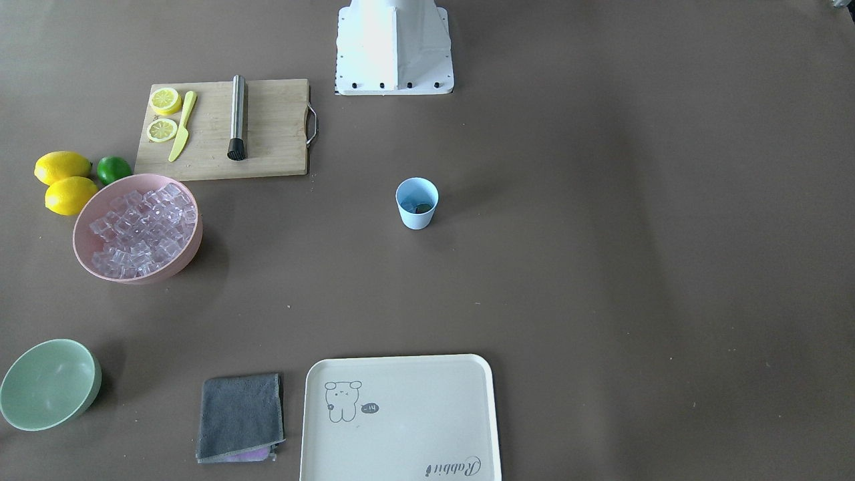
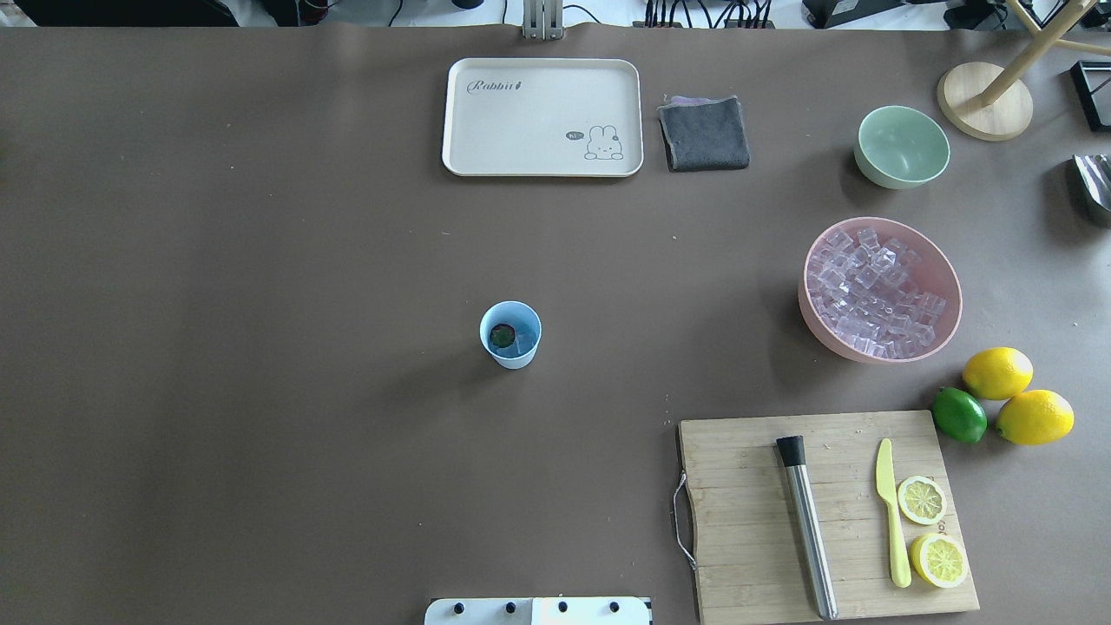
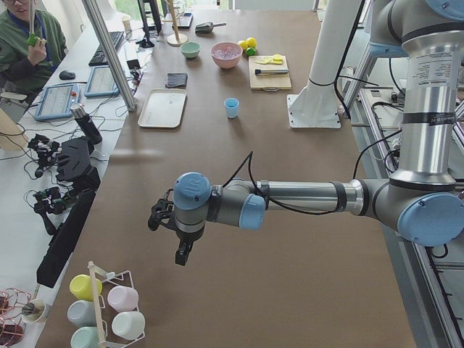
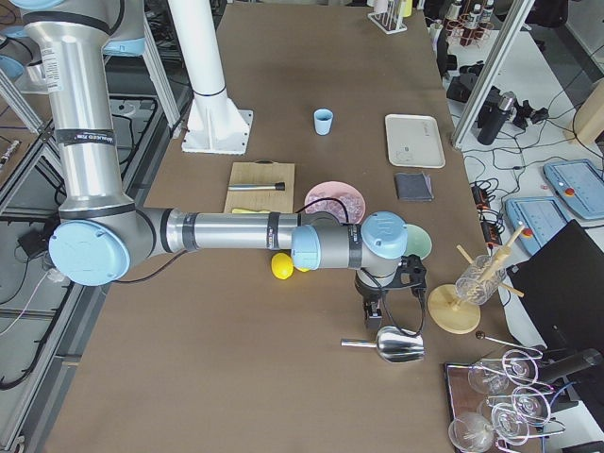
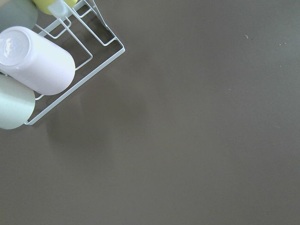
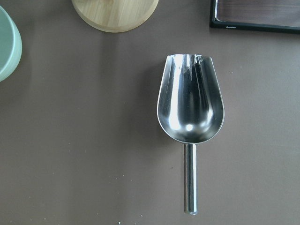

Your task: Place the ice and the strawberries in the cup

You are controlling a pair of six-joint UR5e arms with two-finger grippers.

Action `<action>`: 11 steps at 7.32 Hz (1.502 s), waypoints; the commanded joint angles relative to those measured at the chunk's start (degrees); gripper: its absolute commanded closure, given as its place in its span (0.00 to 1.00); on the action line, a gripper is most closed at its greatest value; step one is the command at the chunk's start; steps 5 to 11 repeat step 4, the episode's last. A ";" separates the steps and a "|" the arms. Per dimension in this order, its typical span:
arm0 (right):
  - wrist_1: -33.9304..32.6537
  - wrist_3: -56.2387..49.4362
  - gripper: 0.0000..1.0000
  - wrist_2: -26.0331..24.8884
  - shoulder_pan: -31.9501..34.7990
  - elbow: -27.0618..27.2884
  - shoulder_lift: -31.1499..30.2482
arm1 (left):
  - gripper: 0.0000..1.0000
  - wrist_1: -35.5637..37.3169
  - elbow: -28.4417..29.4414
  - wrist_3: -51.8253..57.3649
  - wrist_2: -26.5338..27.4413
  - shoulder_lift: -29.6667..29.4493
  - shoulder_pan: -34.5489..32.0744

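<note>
Cup (image 2: 514, 359) upright mid-tabletop; small dark object (image 2: 502, 336) inside, 9 o'clock side. Left gripper (image 3: 183, 255), right gripper (image 4: 371, 319): cannot tell how jaws stand.

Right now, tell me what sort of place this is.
Probably a robotics lab staged as a drinks bar: robot arm, operator's tablets, cutting board with lemon pieces, bowl of ice.

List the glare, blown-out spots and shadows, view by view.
Right wrist view: bright glare spots inside the metal scoop. Front-facing view: the white robot base is blown out; the pink bowl throws a soft shadow. Left wrist view: a faint, blurry shadow beside the wire cup rack.
</note>
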 commanded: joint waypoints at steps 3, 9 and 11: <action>0.21 -0.07 0.00 -0.53 0.00 0.14 -0.26 | 0.02 0.01 -0.01 0.02 0.01 -0.04 -0.06; 0.12 -0.07 0.00 -0.09 0.00 0.14 -0.35 | 0.02 0.01 -0.01 0.02 0.01 0.04 -0.07; 0.12 -0.07 0.00 -0.09 0.00 0.14 -0.35 | 0.02 0.01 -0.01 0.02 0.01 0.04 -0.07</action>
